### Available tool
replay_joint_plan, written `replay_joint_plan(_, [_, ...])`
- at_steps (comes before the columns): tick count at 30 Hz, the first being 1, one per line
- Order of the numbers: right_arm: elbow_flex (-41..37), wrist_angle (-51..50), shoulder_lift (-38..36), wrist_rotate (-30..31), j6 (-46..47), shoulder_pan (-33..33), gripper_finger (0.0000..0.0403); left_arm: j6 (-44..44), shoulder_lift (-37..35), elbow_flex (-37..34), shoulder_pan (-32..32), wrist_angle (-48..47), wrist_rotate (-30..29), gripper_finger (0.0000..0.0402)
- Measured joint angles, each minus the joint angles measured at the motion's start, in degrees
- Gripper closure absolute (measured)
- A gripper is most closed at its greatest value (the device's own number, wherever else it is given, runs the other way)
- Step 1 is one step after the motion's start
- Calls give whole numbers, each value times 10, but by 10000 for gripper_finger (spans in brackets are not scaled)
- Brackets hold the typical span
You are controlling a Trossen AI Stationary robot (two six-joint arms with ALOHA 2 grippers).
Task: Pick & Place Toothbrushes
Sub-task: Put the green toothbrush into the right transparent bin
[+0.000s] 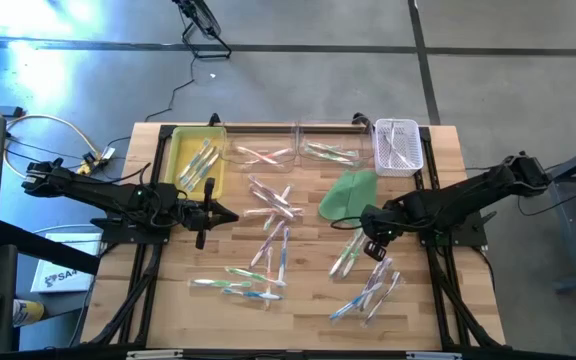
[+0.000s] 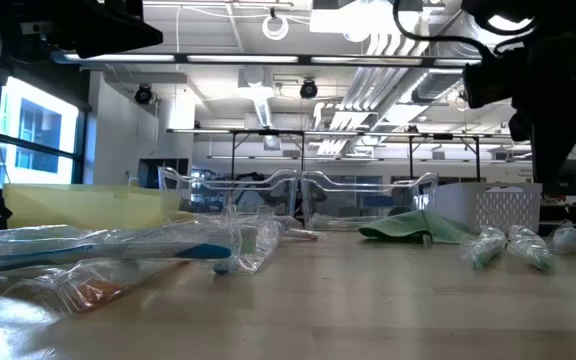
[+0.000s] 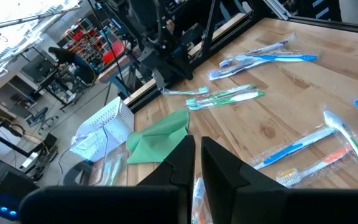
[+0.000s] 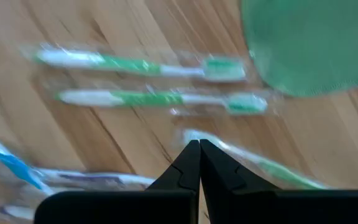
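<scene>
Many wrapped toothbrushes lie flat on the wooden table: a pink cluster (image 1: 273, 212) mid-table, a blue-green group (image 1: 238, 285) near the front, and more (image 1: 368, 290) at the right. My right gripper (image 1: 373, 246) is shut and points steeply down above a pair of green toothbrushes (image 4: 154, 81), clear of the table (image 2: 545, 170). A third green toothbrush (image 4: 272, 168) lies just past its fingertips (image 4: 199, 148). My left gripper (image 1: 226, 213) hangs shut and about level over the table's left part (image 3: 197, 149), holding nothing.
A yellow tray (image 1: 181, 152) with a few toothbrushes stands at the far left. Two clear containers (image 1: 263, 150) (image 1: 330, 148) and a white basket (image 1: 398, 146) line the far edge. A flat green cloth (image 1: 350, 192) lies just beyond my right gripper.
</scene>
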Motion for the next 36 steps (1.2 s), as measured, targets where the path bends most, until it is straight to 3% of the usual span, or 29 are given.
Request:
replay_joint_plan(14, [0, -65, 136, -8, -69, 0, 401, 0, 0, 0, 0, 0, 0, 380])
replay_joint_plan(20, [0, -64, 141, -24, -82, 0, 401, 0, 0, 0, 0, 0, 0, 380])
replay_joint_plan(24, [0, -54, 141, 14, -79, 0, 401, 0, 0, 0, 0, 0, 0, 380])
replay_joint_plan(31, [0, 5, 141, -20, -90, -8, 401, 0, 0, 0, 0, -1, 0, 380])
replay_joint_plan(36, [0, 38, 141, 31, -92, -8, 401, 0, 0, 1, 0, -4, 0, 380])
